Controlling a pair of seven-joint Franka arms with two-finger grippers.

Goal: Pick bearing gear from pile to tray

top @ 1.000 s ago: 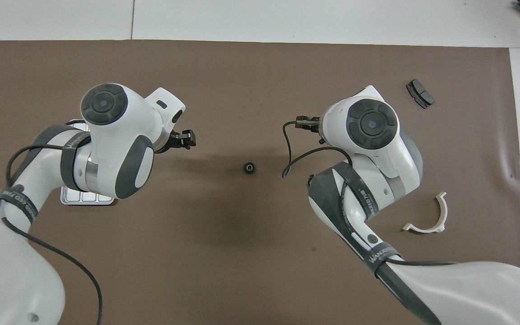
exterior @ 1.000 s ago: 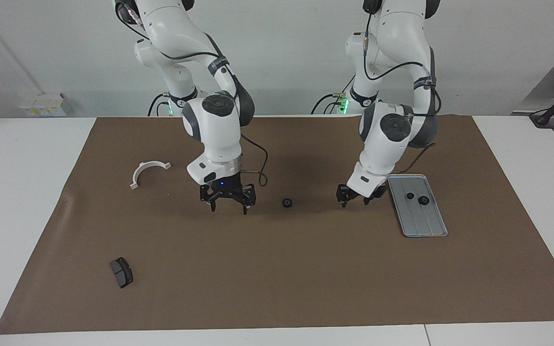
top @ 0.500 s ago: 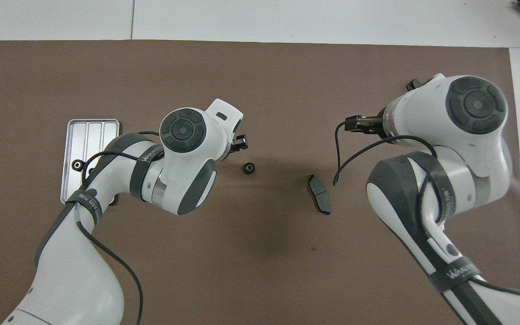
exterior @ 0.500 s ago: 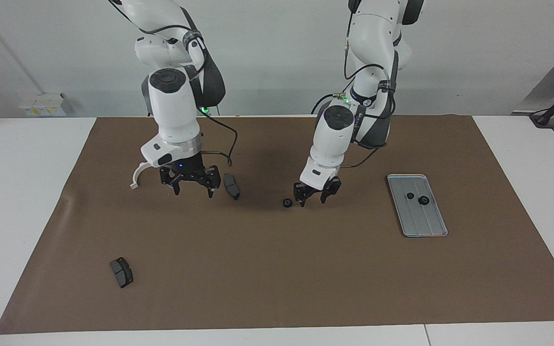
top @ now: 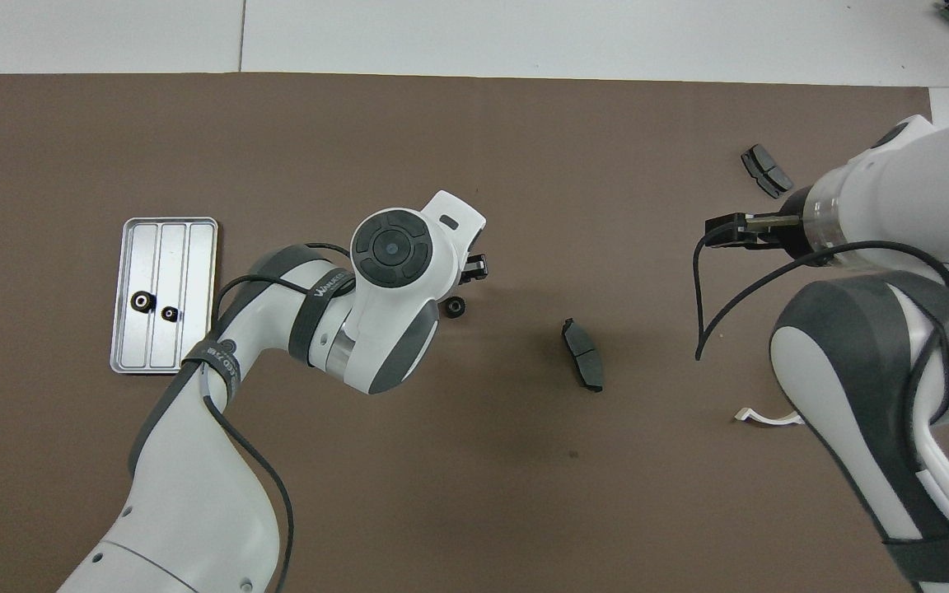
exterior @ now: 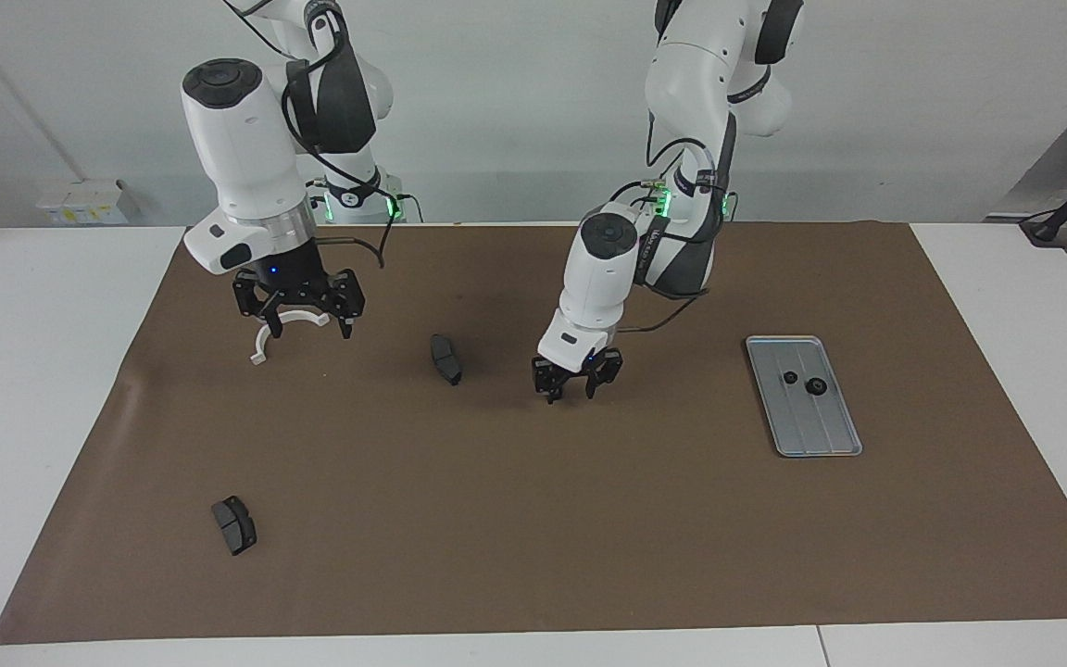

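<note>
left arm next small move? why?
Probably lower the left pincer straight down and close on the black ring. It hangs right over the ring, which lies loose on the mat; two rings already sit in the tray.

I count three black rings: two in the tray [top: 130, 247], one ring [top: 141, 301] beside another [top: 169, 313], and a third [top: 455, 308] loose on the mat [top: 474, 461]. I see two grey pads, one [exterior: 445, 358] mid-mat and one [exterior: 233, 524] toward the right arm's end. One white bracket [exterior: 267, 339]. One tray, one mat. Two arms, each with one gripper: left [exterior: 573, 384], right [exterior: 298, 316].
</note>
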